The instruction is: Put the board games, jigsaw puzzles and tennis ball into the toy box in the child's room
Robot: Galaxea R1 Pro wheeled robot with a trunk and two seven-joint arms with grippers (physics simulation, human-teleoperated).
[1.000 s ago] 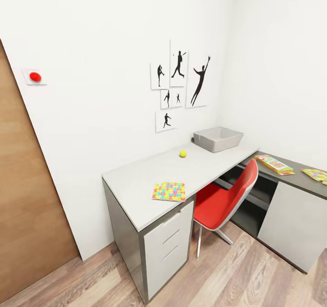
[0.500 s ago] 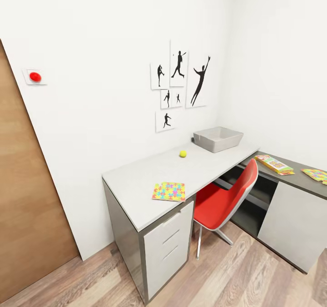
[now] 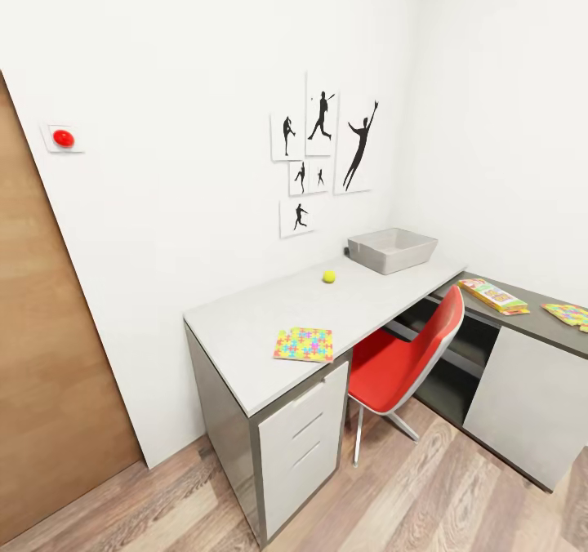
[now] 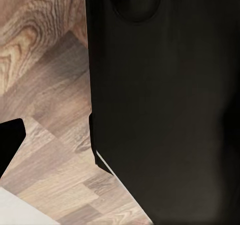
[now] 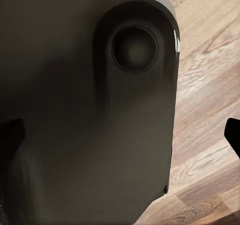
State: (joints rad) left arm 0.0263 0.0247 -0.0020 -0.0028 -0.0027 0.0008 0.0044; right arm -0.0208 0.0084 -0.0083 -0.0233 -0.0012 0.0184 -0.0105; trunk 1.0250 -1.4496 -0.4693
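**Approaching the desk**

Facing the table (image 3: 269, 323), you see the toy box (image 3: 392, 250) at its back corner, the tennis ball (image 3: 329, 276) mid-top, and one puzzle (image 3: 304, 344) at the front edge. Roll closer first. Whether your grippers are wide or closed, I cannot tell.

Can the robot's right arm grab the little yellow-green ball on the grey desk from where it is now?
Probably not yet. The small yellow-green tennis ball lies mid-way along the light-grey desk top, near the wall, and wooden floor separates the robot from the desk.
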